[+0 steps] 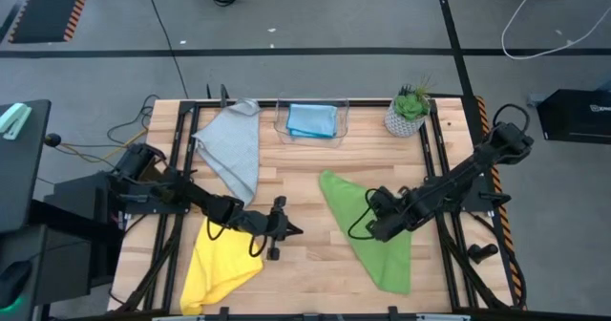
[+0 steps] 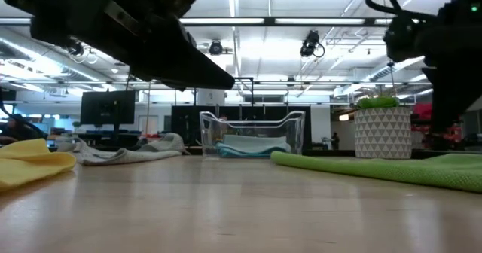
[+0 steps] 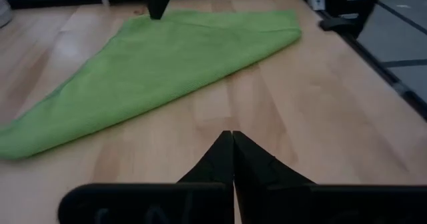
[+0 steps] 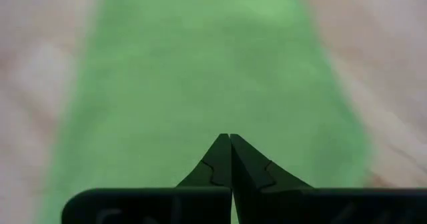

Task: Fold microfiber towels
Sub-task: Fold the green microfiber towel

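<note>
Green cloth is the story from above: the green towel point(image 1: 368, 233) lies as a long triangle on the right half of the wooden table point(image 1: 305, 159), and the right gripper point(image 1: 375, 227) hangs over its middle with jaws pressed together, nothing pinched. Across from it the left gripper point(image 1: 284, 229) points at bare wood between the yellow towel point(image 1: 218, 264) and the green one, jaws also shut and empty. Grey towel point(image 1: 232, 149) sits rumpled at the back left, and the light blue towel point(image 1: 311, 120) is already folded inside the clear bin point(image 1: 283, 130), with a small potted plant point(image 1: 410, 111) just beside it. Down at table height, the green towel point(image 2: 392, 167) lies flat and low, the yellow towel point(image 2: 34, 163) bunches at the left edge, and both arms are dark shapes overhead; I cannot tell from this angle whether either gripper touches cloth. Over to the left wrist: its fingertips point(image 3: 232, 144) meet in a closed point above bare wood, the green towel point(image 3: 160, 64) well ahead and untouched. The right wrist shows its own fingertips point(image 4: 230, 147) closed too, green towel point(image 4: 213, 71) filling the view beneath. The risks, as I judge them: closed jaws cannot take a corner, so a descent now would only push and wrinkle the cloth; a grab at mid-cloth rather than at a corner would bunch the fold; and with both arms reaching centre, they could crowd each other.
</note>
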Robot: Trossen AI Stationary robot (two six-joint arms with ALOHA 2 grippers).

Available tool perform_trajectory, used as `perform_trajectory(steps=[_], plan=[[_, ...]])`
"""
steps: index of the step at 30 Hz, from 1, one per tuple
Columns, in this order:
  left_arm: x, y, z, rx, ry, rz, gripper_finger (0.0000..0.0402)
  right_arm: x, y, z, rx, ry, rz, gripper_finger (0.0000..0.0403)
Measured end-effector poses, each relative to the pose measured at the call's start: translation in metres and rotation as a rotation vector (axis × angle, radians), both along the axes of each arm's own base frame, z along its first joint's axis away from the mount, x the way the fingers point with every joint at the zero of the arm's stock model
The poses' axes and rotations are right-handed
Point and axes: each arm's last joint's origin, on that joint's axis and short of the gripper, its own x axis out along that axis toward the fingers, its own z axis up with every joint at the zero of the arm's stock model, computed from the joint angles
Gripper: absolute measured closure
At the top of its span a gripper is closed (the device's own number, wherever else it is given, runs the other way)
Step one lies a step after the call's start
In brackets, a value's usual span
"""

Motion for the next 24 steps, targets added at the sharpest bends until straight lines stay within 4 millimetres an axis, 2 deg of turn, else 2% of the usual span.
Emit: perform_trajectory(steps=[5,10,14,18,21,24], plan=[[0.005,0.014,-0.002,-0.009,0.018,0.054,0.0394,-0.011,-0.009,-0.017,0.022,0.066,-0.082,0.0401],[0.007,0.027,-0.004,-0.010,0.047,0.099,0.0394,-0.007,-0.016,-0.040,0.100,-0.061,-0.095,0.0401],[0.008,0.033,-0.006,-0.003,0.063,0.117,0.0392,0.000,-0.024,-0.047,0.120,-0.151,-0.069,0.0401],[0.008,0.037,-0.008,0.009,0.091,0.127,0.0396,0.014,-0.031,-0.042,0.103,-0.205,0.019,0.0398],[0.008,0.039,-0.009,0.012,0.099,0.134,0.0390,0.021,-0.034,-0.027,0.122,-0.202,0.103,0.0395],[0.008,0.040,-0.010,0.016,0.109,0.135,0.0390,0.016,-0.033,-0.009,0.131,-0.179,0.139,0.0397]])
